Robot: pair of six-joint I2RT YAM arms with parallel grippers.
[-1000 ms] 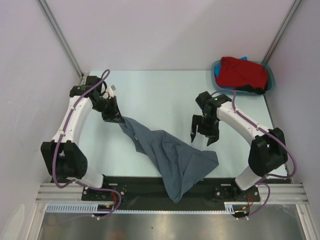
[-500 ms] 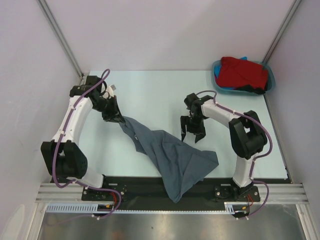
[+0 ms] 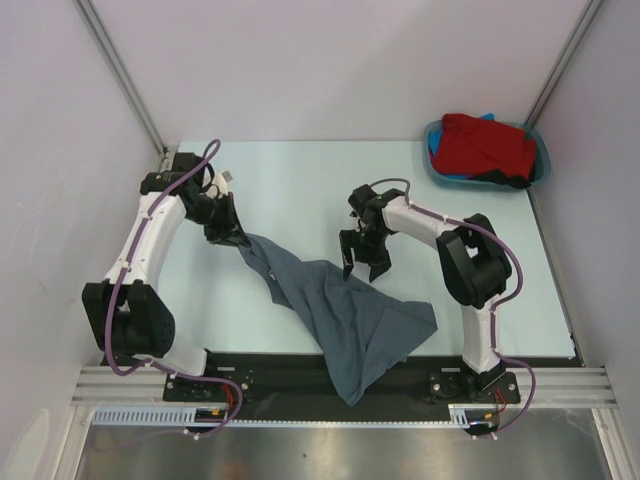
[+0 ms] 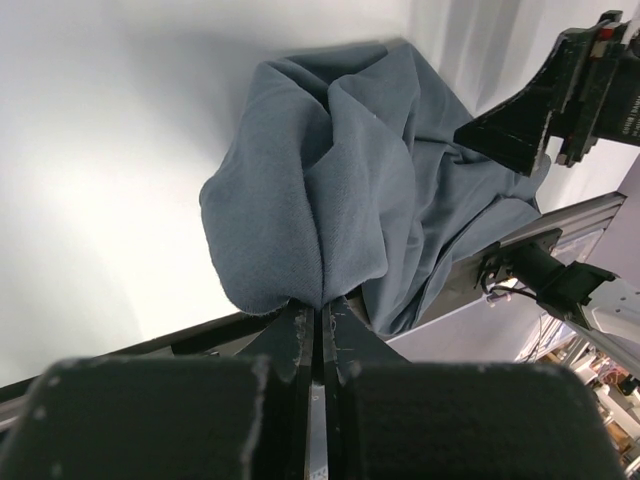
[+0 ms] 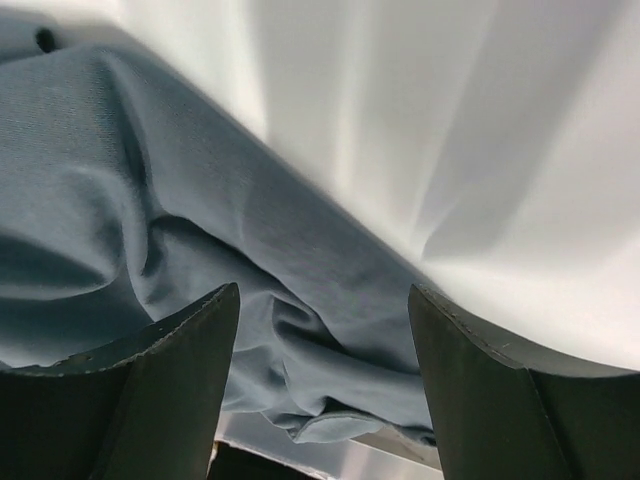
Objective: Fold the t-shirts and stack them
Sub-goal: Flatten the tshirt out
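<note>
Well away from the tub (image 3: 541, 158), toward the near edge of the table (image 3: 300, 175), the grey shirt (image 3: 345, 315) lies in a crumpled slanting heap. Its lowest tip droops off the table onto the black rail (image 3: 260, 370). No fold shows in it: the cloth is bunched and creased, not spread flat.

The left gripper (image 3: 232, 238) is clamped on the shirt's corner farthest from the tub. In the left wrist view its fingers are pressed together with a pinch of grey cloth between them. The right gripper (image 3: 362, 265) hangs over the shirt's edge on the side facing the tub, jaws spread wide with nothing between them. Its wrist view shows grey cloth under the gap, but I cannot tell whether the tips touch it.

Inside the tub the red shirt (image 3: 485, 145) sits heaped and unfolded, with a scrap of blue cloth (image 3: 432, 143) at the rim nearest the wall and black cloth (image 3: 515, 182) at the rim nearest the arms.

By the look of it the task has barely begun. One shirt is out of the tub and held at one corner, awaiting a second grip so it can be stretched and laid flat. Flattening, folding, fetching the rest from the tub and stacking all remain to be done.
</note>
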